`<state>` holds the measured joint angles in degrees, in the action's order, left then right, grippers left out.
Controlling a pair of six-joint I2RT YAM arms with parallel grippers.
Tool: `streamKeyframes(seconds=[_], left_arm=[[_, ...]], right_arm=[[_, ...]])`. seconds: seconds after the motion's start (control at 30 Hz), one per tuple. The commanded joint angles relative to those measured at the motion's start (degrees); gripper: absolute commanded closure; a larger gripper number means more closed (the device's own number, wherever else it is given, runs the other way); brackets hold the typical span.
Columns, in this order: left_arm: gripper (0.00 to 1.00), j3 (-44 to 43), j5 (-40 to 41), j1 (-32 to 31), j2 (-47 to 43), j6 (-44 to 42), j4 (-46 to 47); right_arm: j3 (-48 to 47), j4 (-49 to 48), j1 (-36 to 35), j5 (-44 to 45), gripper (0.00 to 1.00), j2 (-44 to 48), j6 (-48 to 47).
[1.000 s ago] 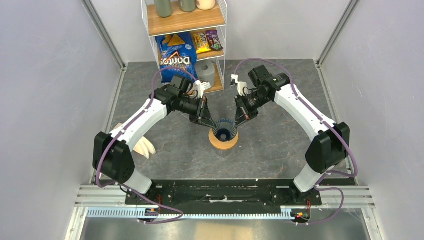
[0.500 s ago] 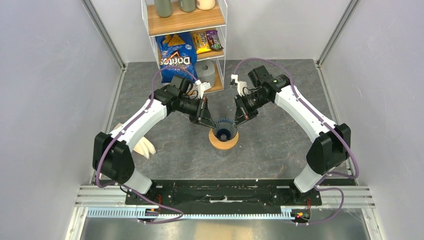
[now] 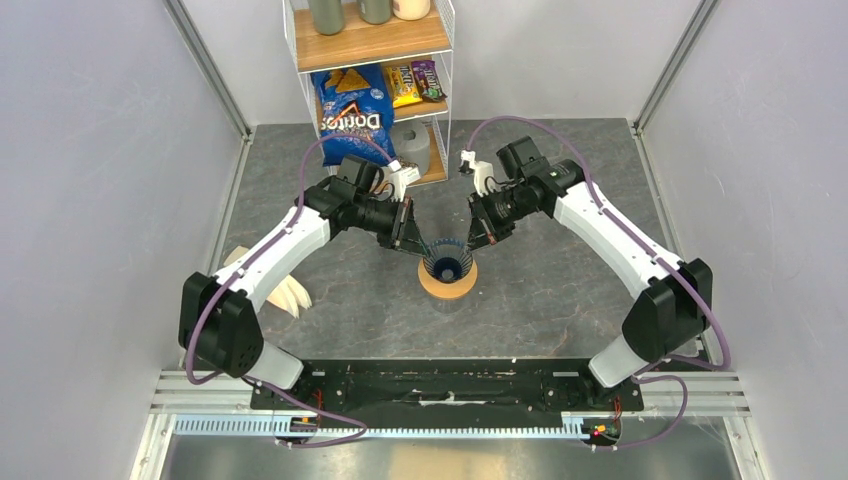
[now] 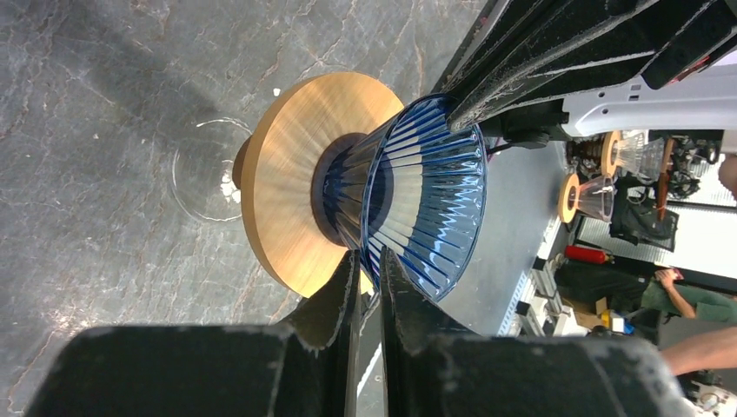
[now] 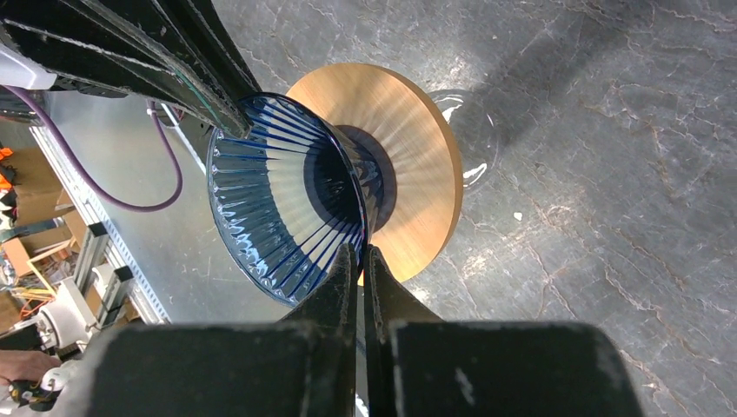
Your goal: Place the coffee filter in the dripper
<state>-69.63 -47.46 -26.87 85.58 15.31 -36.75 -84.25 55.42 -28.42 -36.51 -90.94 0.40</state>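
The dark blue ribbed dripper sits in a round wooden ring at the table's middle. My left gripper is shut on the left side of its rim. My right gripper is shut on the right side. In the left wrist view my gripper pinches the dripper's thin wall. In the right wrist view my gripper pinches the opposite edge of the dripper. The inside of the dripper holds no paper. The single white coffee filter is out of view.
The wooden ring rests on a clear glass cup. A bundle of cream paper filters lies at the left, partly under my left arm. A wire shelf with a Doritos bag stands at the back.
Both arms have shifted slightly, their elbows moving outward. Both grippers stay shut on the dripper's rim, and the dripper has hardly moved.
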Motion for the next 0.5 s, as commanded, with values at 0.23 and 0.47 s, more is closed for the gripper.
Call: streamKeyframes(seconds=[0.23, 0.47], left_arm=[[0.87, 2.31, 9.3, -0.9, 0.18, -7.97, 0.19], [0.55, -0.17, 5.42, -0.9, -0.42, -7.46, -1.18]], right_arm=[[3.48, -3.03, -0.55, 5.73, 1.0, 1.05, -5.75], [0.24, -0.93, -0.66, 3.38, 0.8, 1.5, -5.2]])
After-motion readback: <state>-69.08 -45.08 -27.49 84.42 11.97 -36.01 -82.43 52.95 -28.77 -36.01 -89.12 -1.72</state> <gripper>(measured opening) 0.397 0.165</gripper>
